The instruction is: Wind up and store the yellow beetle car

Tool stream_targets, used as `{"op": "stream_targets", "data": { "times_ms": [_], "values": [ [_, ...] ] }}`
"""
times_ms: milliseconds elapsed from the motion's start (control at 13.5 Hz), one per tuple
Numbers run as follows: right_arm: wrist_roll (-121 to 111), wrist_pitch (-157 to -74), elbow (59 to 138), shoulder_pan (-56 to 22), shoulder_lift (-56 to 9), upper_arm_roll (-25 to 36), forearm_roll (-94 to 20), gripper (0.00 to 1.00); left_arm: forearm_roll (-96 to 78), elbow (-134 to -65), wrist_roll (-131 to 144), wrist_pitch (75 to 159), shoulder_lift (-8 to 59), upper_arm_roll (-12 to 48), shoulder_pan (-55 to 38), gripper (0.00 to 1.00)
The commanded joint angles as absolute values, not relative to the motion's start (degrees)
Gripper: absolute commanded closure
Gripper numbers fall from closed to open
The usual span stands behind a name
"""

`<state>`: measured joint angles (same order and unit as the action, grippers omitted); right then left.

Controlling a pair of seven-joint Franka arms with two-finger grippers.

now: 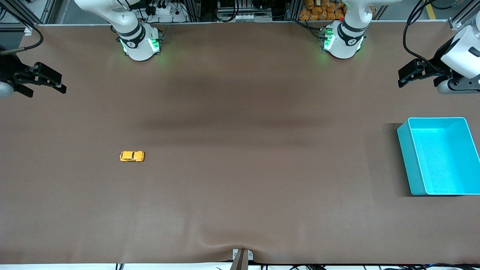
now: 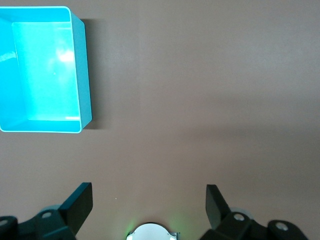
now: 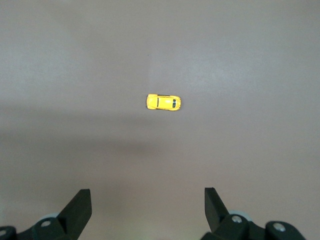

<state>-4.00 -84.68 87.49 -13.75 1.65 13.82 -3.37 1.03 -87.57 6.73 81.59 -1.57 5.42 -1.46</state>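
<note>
The yellow beetle car (image 1: 132,156) stands on its wheels on the brown table, toward the right arm's end. It also shows in the right wrist view (image 3: 163,102). The turquoise bin (image 1: 409,159) sits empty toward the left arm's end and shows in the left wrist view (image 2: 83,65). My right gripper (image 1: 62,84) is open and empty, up over its end of the table, apart from the car; its own view shows it (image 3: 146,192) with jaws wide. My left gripper (image 1: 400,78) is open and empty, up beside the bin, also in its own view (image 2: 148,190).
The two arm bases (image 1: 140,43) (image 1: 343,43) stand at the table's back edge. The brown cover has a raised fold (image 1: 242,248) at the front edge, over a small bracket. Cables and orange packets lie off the table past the bases.
</note>
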Motion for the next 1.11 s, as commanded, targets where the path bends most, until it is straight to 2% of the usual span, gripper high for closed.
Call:
{"op": "stream_targets", "data": {
  "times_ms": [0, 296, 1037],
  "values": [
    [-3.52, -83.50, 86.13, -13.19, 1.67, 14.41, -2.46, 0.00, 0.26, -87.45, 6.24, 81.65, -2.20, 5.54, -1.14, 0.00],
    [-3.60, -81.56, 85.25, -12.40, 1.85, 14.59, 0.26, 0.00, 0.18, -87.45, 6.24, 81.65, -2.20, 5.71, -1.23, 0.00],
    [-9.82, -82.52, 84.73, -12.56, 1.06, 13.80, 0.62, 0.00, 0.09, -87.45, 6.24, 81.65, -2.20, 5.54, -1.14, 0.00]
  ]
}}
